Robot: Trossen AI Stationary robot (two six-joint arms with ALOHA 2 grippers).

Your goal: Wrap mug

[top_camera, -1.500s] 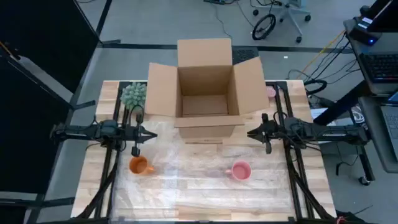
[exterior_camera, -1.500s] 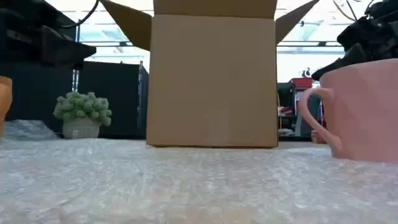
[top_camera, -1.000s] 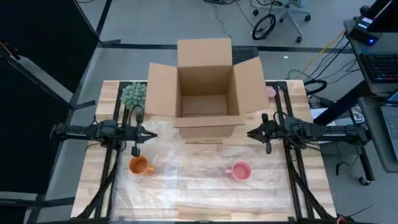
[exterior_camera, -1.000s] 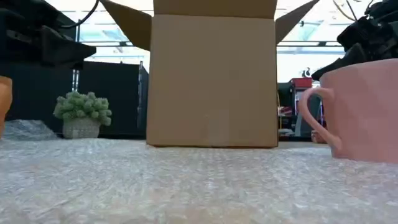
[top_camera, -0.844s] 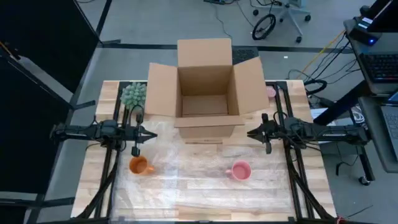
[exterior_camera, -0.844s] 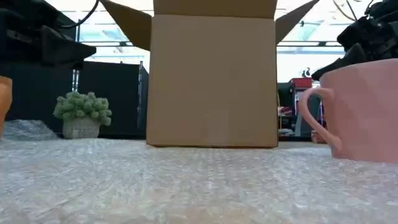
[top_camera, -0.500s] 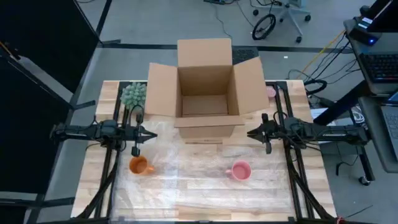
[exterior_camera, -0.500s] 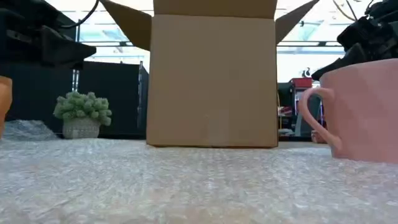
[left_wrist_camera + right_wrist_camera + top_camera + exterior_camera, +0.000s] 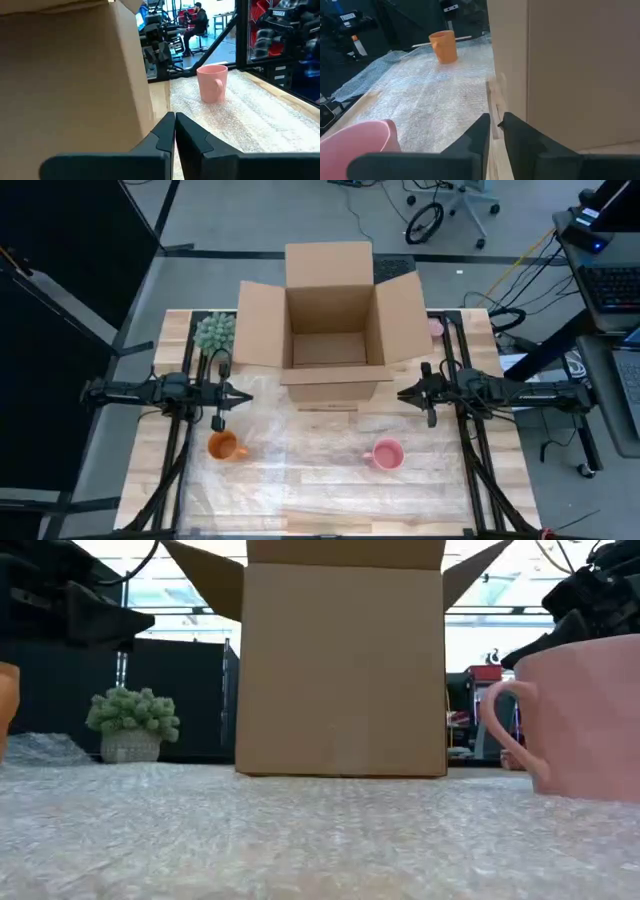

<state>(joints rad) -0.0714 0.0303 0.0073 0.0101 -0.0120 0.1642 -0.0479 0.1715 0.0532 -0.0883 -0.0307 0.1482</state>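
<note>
A pink mug (image 9: 386, 454) stands upright on a sheet of bubble wrap (image 9: 300, 465) toward the table's near right; it also shows in the low view (image 9: 585, 720). An orange mug (image 9: 225, 446) stands on the wrap's left part. My left gripper (image 9: 248, 394) hovers shut above the table, left of the cardboard box (image 9: 332, 330) and beyond the orange mug. My right gripper (image 9: 400, 393) hovers shut on the box's right, beyond the pink mug. Both hold nothing.
The open cardboard box stands at the table's far middle, flaps spread, between the two grippers. A small potted plant (image 9: 214, 332) sits at the far left. The wrap's crumpled edge (image 9: 40, 747) rises at the left.
</note>
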